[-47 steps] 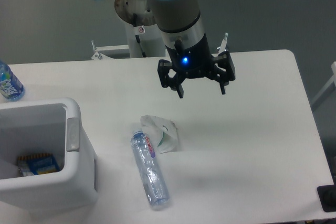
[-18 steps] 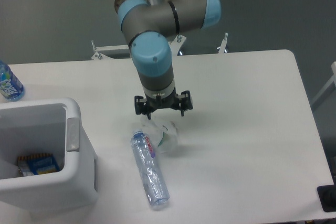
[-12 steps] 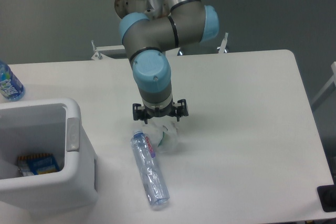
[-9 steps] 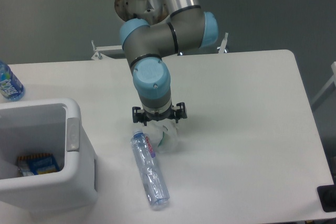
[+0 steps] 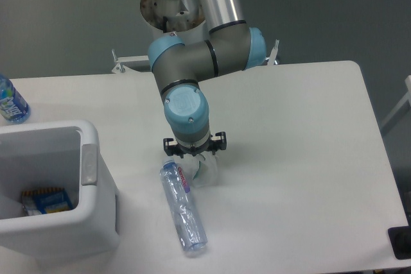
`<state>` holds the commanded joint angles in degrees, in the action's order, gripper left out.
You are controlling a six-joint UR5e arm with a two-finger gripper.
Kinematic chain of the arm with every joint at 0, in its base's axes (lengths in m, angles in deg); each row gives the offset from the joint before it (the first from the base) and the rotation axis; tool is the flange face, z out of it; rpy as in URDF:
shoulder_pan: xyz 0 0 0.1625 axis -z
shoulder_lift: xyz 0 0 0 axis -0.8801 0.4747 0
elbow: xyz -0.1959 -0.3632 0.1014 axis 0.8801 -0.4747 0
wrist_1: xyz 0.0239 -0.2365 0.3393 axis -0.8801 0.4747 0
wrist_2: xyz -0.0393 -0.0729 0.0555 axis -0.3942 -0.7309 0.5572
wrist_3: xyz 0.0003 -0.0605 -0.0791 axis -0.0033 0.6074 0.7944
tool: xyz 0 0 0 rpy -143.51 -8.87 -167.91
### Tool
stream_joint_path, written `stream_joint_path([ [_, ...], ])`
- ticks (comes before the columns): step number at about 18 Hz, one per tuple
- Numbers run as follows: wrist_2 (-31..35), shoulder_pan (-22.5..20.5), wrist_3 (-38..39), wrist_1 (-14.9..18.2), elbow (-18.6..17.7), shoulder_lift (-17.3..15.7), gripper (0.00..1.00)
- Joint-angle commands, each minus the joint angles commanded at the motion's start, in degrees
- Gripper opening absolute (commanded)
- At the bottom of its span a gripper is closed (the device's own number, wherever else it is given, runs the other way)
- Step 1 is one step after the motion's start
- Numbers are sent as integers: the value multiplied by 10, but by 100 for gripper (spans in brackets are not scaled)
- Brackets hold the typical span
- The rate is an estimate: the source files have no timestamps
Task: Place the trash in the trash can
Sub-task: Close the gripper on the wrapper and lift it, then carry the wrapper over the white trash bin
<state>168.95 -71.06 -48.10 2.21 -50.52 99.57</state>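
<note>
The robot's black two-finger gripper is hovering a little above the crumpled whitish plastic wrapper with green print. Its jaws are spread apart, and they are not squeezing anything yet. Most of the wrapper is showing in front of the gripper.

The wrapper is lying on the white table. The long clear crinkled plastic bottle with a small red-and-white label is lying just beside it, maybe touching it, I cannot tell. The big white boxy plastic trash can with the thick round rim is standing to the left, near the bottle. A blue-and-orange packet is lying inside it.

To do this step well, I think the gripper needs to be low enough that its fingers are going around the crumpled part, not just its top. Then it should be closing slowly, because a thin wrapper can slip out. It should also be staying away from the bottle's cap end, so it does not pinch the bottle or roll it away.
</note>
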Motion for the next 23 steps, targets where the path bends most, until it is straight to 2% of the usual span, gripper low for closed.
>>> stream_joint_path([
  [2,1,0,0,0,1,-3,9],
  [4,0,0,0,-1,0,-9,3],
  [12,0,-10,-7,3,4,-59,0],
  [17,-11,-39,-7,8,50,-107,0],
  [19,-47,-62,-2,8,70,-126,0],
  [21,-130,-95,0,8,90,-141,0],
  [23,-183,-119,3,7,109,-151,0],
])
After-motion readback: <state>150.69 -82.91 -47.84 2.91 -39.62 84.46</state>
